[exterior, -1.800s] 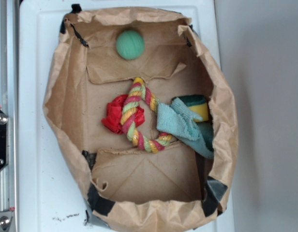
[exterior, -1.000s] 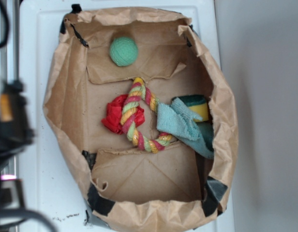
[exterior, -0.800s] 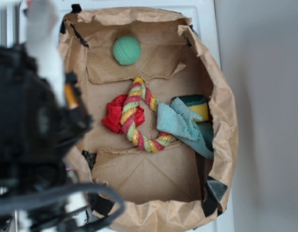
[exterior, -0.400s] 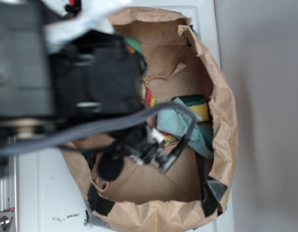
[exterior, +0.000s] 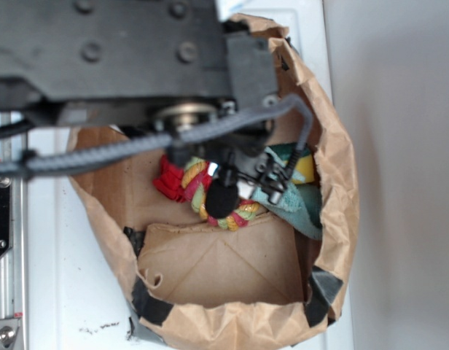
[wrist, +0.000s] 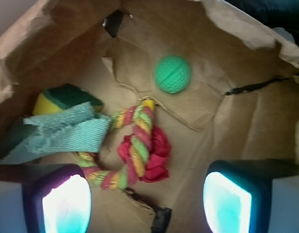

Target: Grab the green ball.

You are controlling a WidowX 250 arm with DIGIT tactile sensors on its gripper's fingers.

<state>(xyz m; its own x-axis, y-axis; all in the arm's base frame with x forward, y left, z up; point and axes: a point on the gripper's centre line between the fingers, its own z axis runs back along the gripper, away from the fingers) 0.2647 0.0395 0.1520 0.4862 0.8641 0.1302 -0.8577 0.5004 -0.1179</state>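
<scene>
The claw (wrist: 147,204) hangs with its fingers apart above the rope ring (wrist: 132,148); beyond the ring lies the green ball (wrist: 173,74), alone; left of the ring are the rag (wrist: 62,136) and sponge (wrist: 62,99).

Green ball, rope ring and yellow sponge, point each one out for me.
green ball (wrist: 173,74), wrist view, centre of its fuzzy surface.
rope ring (wrist: 141,141), wrist view, on its right-hand strand.
yellow sponge (wrist: 46,103), wrist view, on its yellow side.

Inside a brown paper bag (wrist: 237,121) — rope ring (wrist: 135,145) over red cloth (wrist: 157,153), teal rag (wrist: 62,136) against yellow sponge (wrist: 59,99).
</scene>
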